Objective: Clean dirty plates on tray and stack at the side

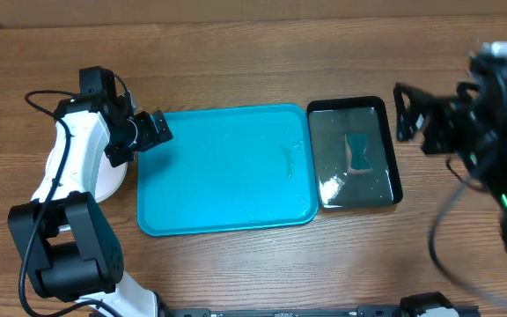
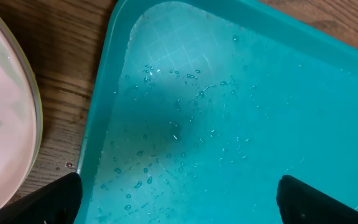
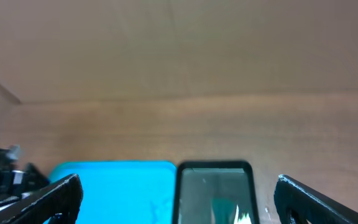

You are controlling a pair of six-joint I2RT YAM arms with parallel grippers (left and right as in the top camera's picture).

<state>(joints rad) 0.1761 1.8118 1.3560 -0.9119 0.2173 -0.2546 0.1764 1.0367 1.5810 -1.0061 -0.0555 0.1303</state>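
Note:
The turquoise tray [image 1: 227,176] lies mid-table, wet with droplets and bearing no plates; it fills the left wrist view [image 2: 241,124] and shows in the right wrist view [image 3: 114,186]. A white plate [image 1: 111,180] lies on the wood left of the tray, mostly hidden under my left arm; its rim shows in the left wrist view [image 2: 5,124]. The blue and yellow-green plates are hidden or out of view. My left gripper [image 1: 154,130] is open and empty above the tray's far left corner [image 2: 179,199]. My right gripper [image 1: 409,113] is open and empty, raised right of the black tray [image 3: 179,196].
A smaller black tray [image 1: 355,154] holding water and a blue-green item stands against the turquoise tray's right side; it also shows in the right wrist view [image 3: 215,190]. Bare wooden table [image 1: 236,53] lies beyond both trays.

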